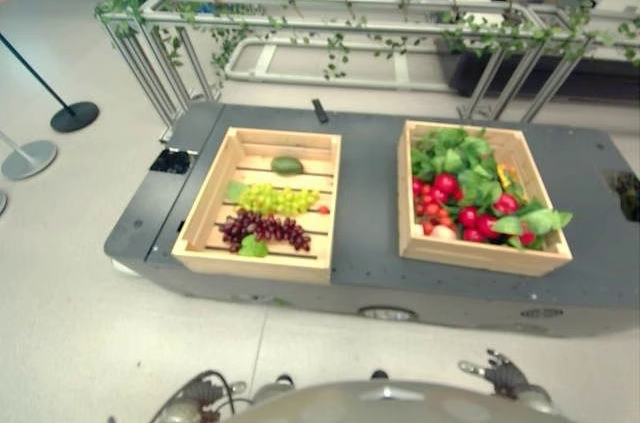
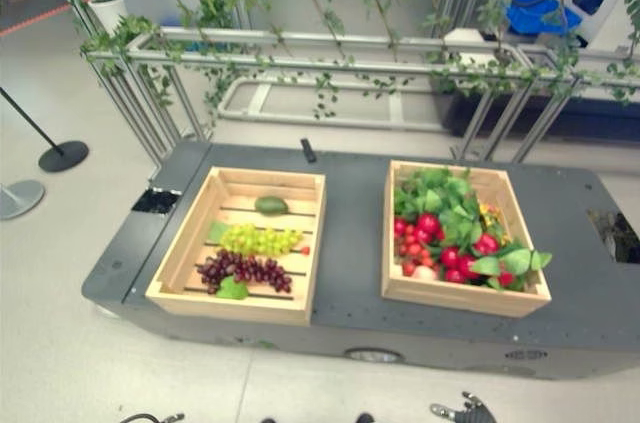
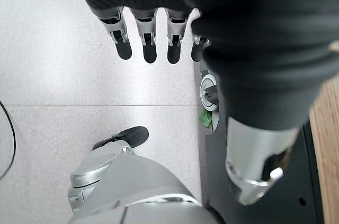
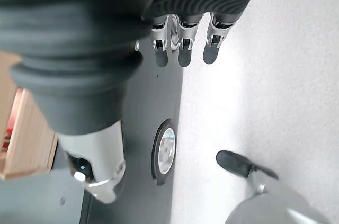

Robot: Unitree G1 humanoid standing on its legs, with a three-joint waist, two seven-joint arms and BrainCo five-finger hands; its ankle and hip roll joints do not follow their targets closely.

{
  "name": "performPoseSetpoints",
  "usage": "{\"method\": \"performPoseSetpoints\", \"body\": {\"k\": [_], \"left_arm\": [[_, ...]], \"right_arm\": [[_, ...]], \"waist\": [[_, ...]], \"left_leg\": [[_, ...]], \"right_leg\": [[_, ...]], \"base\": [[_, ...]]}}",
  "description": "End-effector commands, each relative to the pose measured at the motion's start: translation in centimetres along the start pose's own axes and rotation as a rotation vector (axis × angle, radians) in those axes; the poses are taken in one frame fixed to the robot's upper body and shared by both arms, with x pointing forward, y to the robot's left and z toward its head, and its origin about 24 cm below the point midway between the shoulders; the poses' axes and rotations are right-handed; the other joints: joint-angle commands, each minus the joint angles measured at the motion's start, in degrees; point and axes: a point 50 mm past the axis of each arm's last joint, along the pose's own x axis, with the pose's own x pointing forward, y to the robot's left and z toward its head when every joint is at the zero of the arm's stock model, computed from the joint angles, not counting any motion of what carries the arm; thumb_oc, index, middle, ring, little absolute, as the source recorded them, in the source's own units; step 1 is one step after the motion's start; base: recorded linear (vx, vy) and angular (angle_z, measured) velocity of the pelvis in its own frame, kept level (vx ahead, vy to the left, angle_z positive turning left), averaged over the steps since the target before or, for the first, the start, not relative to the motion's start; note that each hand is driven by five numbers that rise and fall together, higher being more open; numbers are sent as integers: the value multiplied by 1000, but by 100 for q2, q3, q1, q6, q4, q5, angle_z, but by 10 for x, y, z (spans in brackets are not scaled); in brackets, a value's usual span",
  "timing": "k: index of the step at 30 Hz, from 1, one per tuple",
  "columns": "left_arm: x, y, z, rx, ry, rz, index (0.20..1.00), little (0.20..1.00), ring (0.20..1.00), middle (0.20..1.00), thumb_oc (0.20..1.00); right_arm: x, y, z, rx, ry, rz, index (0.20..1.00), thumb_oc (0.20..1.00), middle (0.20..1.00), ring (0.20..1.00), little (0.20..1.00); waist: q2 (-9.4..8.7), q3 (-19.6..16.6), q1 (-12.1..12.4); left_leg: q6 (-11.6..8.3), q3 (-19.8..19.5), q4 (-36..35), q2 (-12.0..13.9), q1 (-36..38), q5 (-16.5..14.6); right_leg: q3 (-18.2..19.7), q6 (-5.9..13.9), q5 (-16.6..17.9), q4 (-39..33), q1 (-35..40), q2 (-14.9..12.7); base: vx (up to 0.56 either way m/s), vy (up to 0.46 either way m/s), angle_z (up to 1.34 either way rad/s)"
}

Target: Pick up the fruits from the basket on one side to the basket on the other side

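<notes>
fruits are kept in two wooden crates on a dark platform: purple grapes (image 1: 265, 229), green grapes (image 1: 276, 200) and a small green fruit (image 1: 286, 165) in the left crate (image 1: 200, 251), well ahead of the left hand (image 3: 148, 44); red fruits (image 1: 462, 211) among leaves in the right crate (image 1: 483, 257), ahead of the right hand (image 4: 183, 49). both hands are hung low with fingers straight and relaxed, nothing held, so no reach is judged to be under way yet.
</notes>
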Motion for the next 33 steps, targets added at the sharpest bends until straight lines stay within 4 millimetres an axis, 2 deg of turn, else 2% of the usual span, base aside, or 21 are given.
{"method": "performPoseSetpoints", "body": {"k": [1, 2, 3, 4, 5, 6, 7, 9, 11, 13, 14, 17, 18, 20, 22, 23, 24, 26, 31, 32, 33], "left_arm": [[2, 15, 13, -53, -43, 72, 1000, 1000, 1000, 1000, 1000], [2, 14, 12, -57, -42, 72, 1000, 1000, 1000, 1000, 1000], [1, 13, 9, -68, -36, 74, 1000, 1000, 1000, 1000, 1000], [1, 13, 9, -68, -36, 74, 1000, 1000, 1000, 1000, 1000], [1, 12, 7, -77, -33, 81, 1000, 1000, 1000, 1000, 1000], [1, 12, 7, -77, -33, 81, 1000, 1000, 1000, 1000, 1000], [1, 9, 6, -96, -31, 77, 1000, 1000, 1000, 1000, 1000], [2, 8, 13, -106, -56, 79, 1000, 1000, 1000, 1000, 1000], [2, 7, 16, -101, -65, 75, 1000, 1000, 1000, 1000, 1000], [3, 10, 20, -93, -73, 84, 1000, 1000, 1000, 1000, 1000], [3, 12, 24, -77, -83, 88, 1000, 1000, 1000, 1000, 1000], [5, 24, 42, -40, -123, 105, 1000, 1000, 1000, 1000, 1000], [5, 25, 46, -31, -132, 108, 1000, 1000, 1000, 1000, 1000], [6, 25, 48, -3, -135, 102, 1000, 1000, 1000, 1000, 1000], [5, 27, 46, 19, -125, 91, 1000, 1000, 1000, 1000, 1000], [5, 29, 48, 22, -132, 94, 1000, 1000, 1000, 1000, 1000], [6, 30, 50, 27, -137, 91, 1000, 1000, 1000, 1000, 1000], [6, 28, 50, 36, -134, 82, 1000, 1000, 1000, 1000, 1000], [6, 24, 48, 56, -134, 64, 1000, 1000, 1000, 1000, 1000], [-7, 111, 70, 89, -160, 218, 1000, 1000, 1000, 1000, 1000], [0, 78, 63, 63, -146, 171, 1000, 1000, 1000, 1000, 1000]], "right_arm": [[5, -14, 31, 10, -108, -51, 1000, 1000, 1000, 1000, 1000], [4, -17, 30, 11, -106, -63, 1000, 1000, 1000, 1000, 1000], [4, -21, 32, 8, -107, -78, 1000, 1000, 1000, 1000, 1000], [4, -21, 32, 8, -107, -79, 1000, 1000, 1000, 1000, 1000], [5, -25, 35, 4, -114, -91, 1000, 1000, 1000, 1000, 1000], [5, -25, 35, 4, -114, -91, 1000, 1000, 1000, 1000, 1000], [5, -29, 41, 16, -127, -108, 1000, 1000, 1000, 1000, 1000], [6, -32, 51, 39, -156, -125, 1000, 1000, 1000, 1000, 1000], [7, -32, 53, 51, -157, -125, 1000, 1000, 1000, 1000, 1000], [7, -27, 52, 74, -156, -120, 1000, 1000, 1000, 1000, 1000], [8, -23, 51, 86, -152, -112, 1000, 1000, 1000, 1000, 1000], [8, -18, 52, 100, -152, -94, 1000, 1000, 1000, 1000, 1000], [9, -15, 55, 97, -158, -87, 1000, 1000, 1000, 1000, 1000], [10, -10, 59, 94, -169, -75, 1000, 1000, 1000, 1000, 1000], [10, -4, 59, 90, -175, -49, 1000, 1000, 1000, 1000, 1000], [10, -1, 59, 93, -179, -36, 1000, 1000, 1000, 1000, 1000], [10, 1, 58, 84, -177, -30, 1000, 1000, 1000, 1000, 1000], [10, 3, 54, 62, -166, -24, 1000, 1000, 1000, 1000, 1000], [8, 3, 41, 42, -137, -12, 1000, 1000, 1000, 1000, 1000], [7, -8, 47, 14, -154, -11, 1000, 1000, 1000, 1000, 1000], [6, -1, 39, 27, -142, -4, 1000, 1000, 1000, 1000, 1000]], "waist": [[-165, 24, -181], [-129, 21, -190], [-53, 16, -186], [-52, 18, -183], [-15, 44, -113], [-10, 43, -119], [74, 88, -97], [119, 267, -96], [123, 283, -104], [70, 299, -101], [-13, 299, -113], [-188, 384, -154], [-202, 415, -163], [-164, 429, -151], [-86, 427, -261], [-73, 464, -334], [-95, 495, -342], [-121, 511, -365], [-145, 454, -515], [-104, 371, -617], [-134, 344, -618]], "left_leg": [[-47, -7, 121, -2, -128, -170], [-81, 37, -29, 127, -122, -46], [-190, -46, -481, 506, -166, 304], [-193, -42, -506, 506, -150, 317], [-242, -357, -691, 681, -314, 529], [-247, -364, -710, 684, -307, 539], [-343, -573, -922, 904, -278, 684], [-452, -369, -861, 1076, -414, 802], [-425, -302, -732, 1011, -462, 652], [-342, -244, -502, 781, -551, 472], [-243, -202, -252, 609, -628, 241], [35, -118, 5, 187, -762, -63], [127, -69, -40, 87, -760, -83], [265, 137, -256, -25, -610, -108], [336, 202, -462, -163, -416, -90], [371, 251, -497, -241, -311, -142], [377, 339, -510, -292, -232, -198], [392, 440, -614, -387, -11, -274], [405, 335, -672, -608, 340, -455], [378, 382, -678, -655, 395, -438], [371, 398, -654, -677, 424, -480]], "right_leg": [[82, 432, -404, 315, 14, -168], [78, 472, -379, 295, 28, -197], [138, 574, -347, 298, -22, -309], [141, 573, -351, 303, -21, -308], [225, 636, -367, 332, -46, -372], [218, 634, -379, 346, -50, -370], [335, 691, -390, 364, -43, -452], [281, 848, -237, 306, -22, -718], [285, 949, -163, 254, 5, -854], [274, 1074, 0, 255, 45, -1121], [334, 1128, 81, 363, 25, -1351], [675, 1097, 715, 904, -361, -1796], [666, 1082, 845, 1035, -524, -1830], [336, 1036, 1006, 1380, -814, -1920], [603, 948, 586, 1701, -1046, -1396], [637, 840, 218, 1737, -1226, -969], [480, 800, 54, 1681, -1339, -798], [120, 673, -52, 1415, -1350, -576], [87, 661, -28, 1026, -1445, -137], [269, 644, -3, 854, -1326, -69], [339, 601, -6, 772, -1162, -19]], "base": [[31, 117, -5], [88, 239, -4], [69, 204, 5], [92, 287, 13], [45, 128, 12], [105, 323, 13], [78, 311, 8], [78, 478, -10], [116, 406, -18], [220, 468, -16], [238, 440, 3], [199, 464, 8], [150, 461, 8], [173, 453, -19], [225, 439, -80], [236, 395, -55], [184, 288, -35], [179, 172, -36], [218, 70, 0], [325, 7, 55], [204, -69, 38]]}}
